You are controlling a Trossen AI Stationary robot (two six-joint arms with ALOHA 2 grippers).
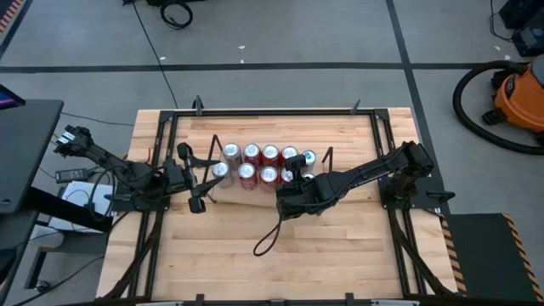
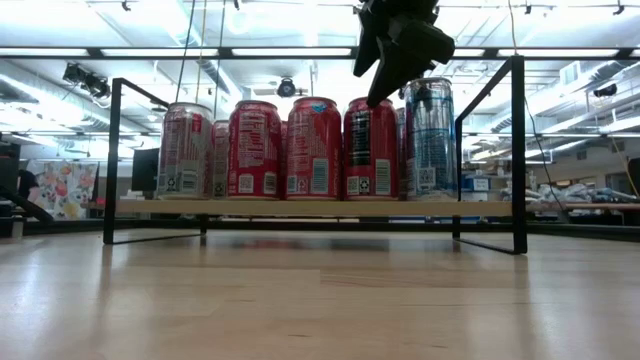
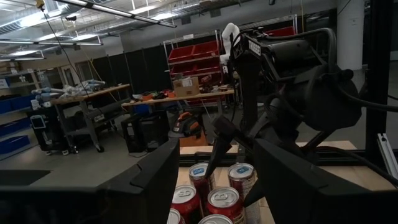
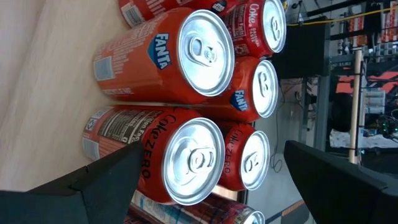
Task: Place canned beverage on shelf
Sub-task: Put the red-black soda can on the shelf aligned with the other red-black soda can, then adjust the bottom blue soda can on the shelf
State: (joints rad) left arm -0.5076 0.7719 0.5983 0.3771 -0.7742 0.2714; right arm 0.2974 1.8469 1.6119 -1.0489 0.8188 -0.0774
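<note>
The shelf, a light-wood board with black wire end frames, stands mid-table and carries several upright cans: red ones and a blue-silver one at its right end. My right gripper is open and hovers above the shelf's right half. It looks down on the can tops, and its fingers stand wide on either side of a Coke Zero can without touching it. My left gripper is open at the shelf's left end, above the cans there.
Black rails frame the wooden tabletop. A dark cable loop hangs from my right gripper. Bare wood stretches toward the near edge. An orange vacuum stands on the floor at the far right.
</note>
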